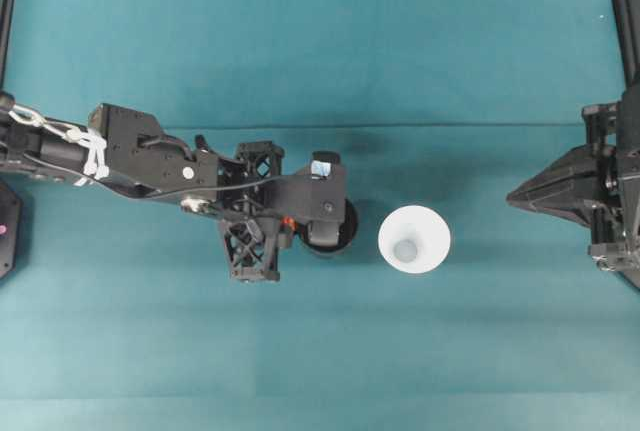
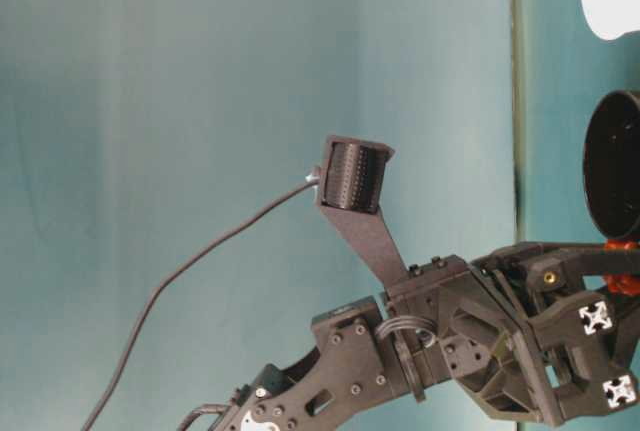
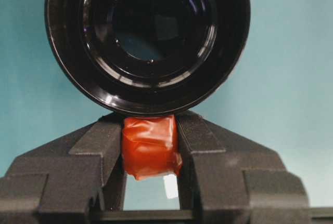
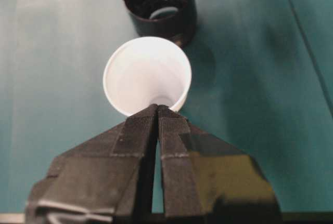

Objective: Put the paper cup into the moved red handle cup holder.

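Cup: white paper cup (image 1: 414, 239), upright on the teal desk (image 1: 300, 51), mouth open upward, right of centre in the overhead view; nothing touches it.
Holder: glossy black holder (image 1: 345, 229), just left of the cup with a narrow strip of desk between them; its orange-red tab (image 3: 150, 147) points toward the left arm.
Left claw: left claw (image 3: 151, 146), fingers (image 3: 99, 146) pressed against both sides of the tab, clamping it; the holder's open mouth faces the wrist camera.
Right claw: right claw (image 4: 157, 110), fingers pressed together with nothing between them; its tip aims at the cup's near rim in the wrist view and sits well apart from it at the desk's right edge in the overhead view.
Open room: bare desk on the far and near sides of both vessels, and between cup and right claw.
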You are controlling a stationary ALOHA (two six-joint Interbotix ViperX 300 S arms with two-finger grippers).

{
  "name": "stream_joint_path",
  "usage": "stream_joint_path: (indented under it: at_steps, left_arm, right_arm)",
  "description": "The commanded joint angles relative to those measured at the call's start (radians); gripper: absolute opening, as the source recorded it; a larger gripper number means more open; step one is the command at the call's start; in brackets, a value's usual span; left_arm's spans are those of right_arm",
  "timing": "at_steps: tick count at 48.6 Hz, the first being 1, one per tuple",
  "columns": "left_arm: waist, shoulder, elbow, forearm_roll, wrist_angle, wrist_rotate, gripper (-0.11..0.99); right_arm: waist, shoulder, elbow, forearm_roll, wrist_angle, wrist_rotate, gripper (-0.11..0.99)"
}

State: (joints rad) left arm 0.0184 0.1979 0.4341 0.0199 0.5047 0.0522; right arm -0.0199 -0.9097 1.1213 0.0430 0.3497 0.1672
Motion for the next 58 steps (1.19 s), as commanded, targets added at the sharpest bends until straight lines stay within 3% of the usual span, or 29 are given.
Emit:
stream_joint_path:
  at_steps: [1, 27, 29, 36, 40, 58]
  left_arm:
    - [0.005, -0.005, 0.002, 0.003, -0.005, -0.003, 0.29]
    - [0.005, -0.002, -0.009, 0.002, 0.005, -0.008, 0.30]
    - [0.003, -0.002, -0.011, 0.002, 0.000, -0.008, 0.37]
    - [0.002, -0.006, -0.012, 0.003, -0.029, -0.003, 0.80]
    - [0.002, -0.006, -0.012, 0.002, -0.038, -0.003, 0.96]
    - [-0.002, -0.037, -0.015, 0.002, -0.021, 0.000, 0.95]
  right_arm:
    - [-0.002, 0.006, -0.021, 0.003, -0.005, 0.011, -0.08]
    - [-0.002, 0.002, -0.021, 0.003, -0.014, 0.009, -0.08]
    - [-0.002, 0.002, -0.020, 0.002, -0.014, 0.009, -0.08]
    - [-0.002, 0.002, -0.020, 0.003, -0.012, 0.009, -0.08]
    - [-0.002, 0.002, -0.020, 0.003, -0.009, 0.009, -0.08]
    - [-0.002, 0.002, -0.021, 0.003, -0.008, 0.009, -0.08]
